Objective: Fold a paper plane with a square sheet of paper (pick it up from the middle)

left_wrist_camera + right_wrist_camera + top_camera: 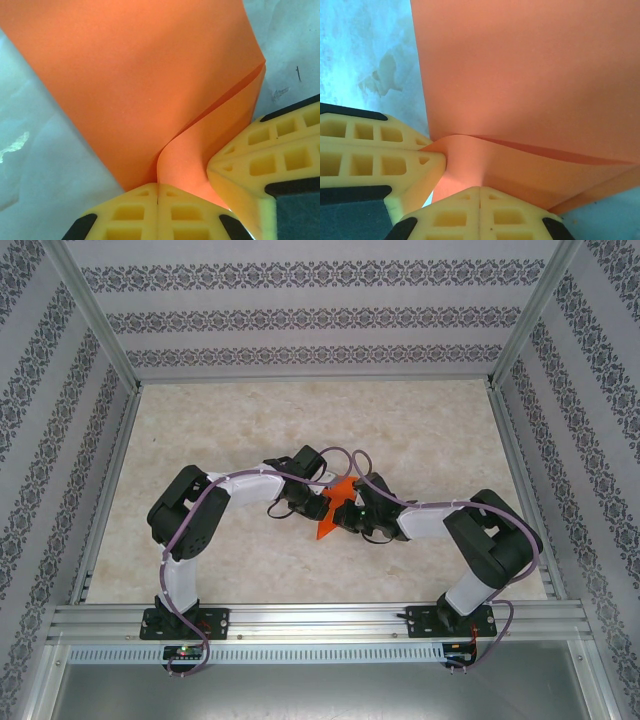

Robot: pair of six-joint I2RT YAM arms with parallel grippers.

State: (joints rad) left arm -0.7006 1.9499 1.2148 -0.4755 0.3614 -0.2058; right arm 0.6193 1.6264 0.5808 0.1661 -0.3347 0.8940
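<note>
The left gripper (158, 189) is found closed, its jaws pinched on a folded edge of the orange paper (140, 85). The right gripper (480, 190) is likewise clamped on the same paper, just beside the left. The paper is held between both, over the middle of the worktop (420, 430), its layers bowed apart.

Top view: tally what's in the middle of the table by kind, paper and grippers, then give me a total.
Orange paper: 1
Grippers: 2 (left gripper, right gripper, each shut on the paper)
Total: 3
</note>
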